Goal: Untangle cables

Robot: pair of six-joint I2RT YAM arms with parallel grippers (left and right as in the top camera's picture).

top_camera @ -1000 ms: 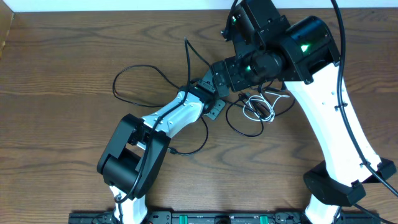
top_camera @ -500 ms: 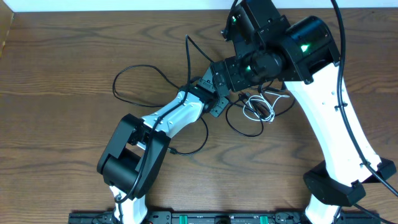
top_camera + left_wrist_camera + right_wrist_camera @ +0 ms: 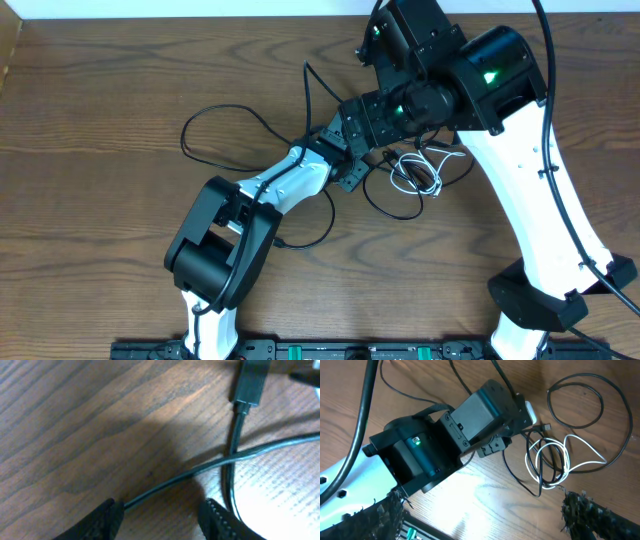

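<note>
My left gripper (image 3: 352, 166) is low over the table and open (image 3: 162, 517). A thin black cable (image 3: 210, 462) runs across the wood between its jaws. A second black cable with a plug (image 3: 249, 385) crosses it. The white cable (image 3: 415, 172) lies coiled just right of this gripper, also in the right wrist view (image 3: 560, 462), tangled with a black loop (image 3: 392, 208). The other black cable (image 3: 215, 122) loops to the left. My right gripper (image 3: 487, 515) is open and empty, held high above the left gripper (image 3: 512, 430) and the tangle.
The right arm's upper links (image 3: 450, 70) overhang the back of the tangle and hide part of it. The left arm (image 3: 225, 250) reaches diagonally from the front left. The table's far edge meets a white wall (image 3: 200, 8).
The left arm's elbow has swung to the right and its gripper has edged right. The black cable strand at the back shifted slightly right. The right arm has not moved.
</note>
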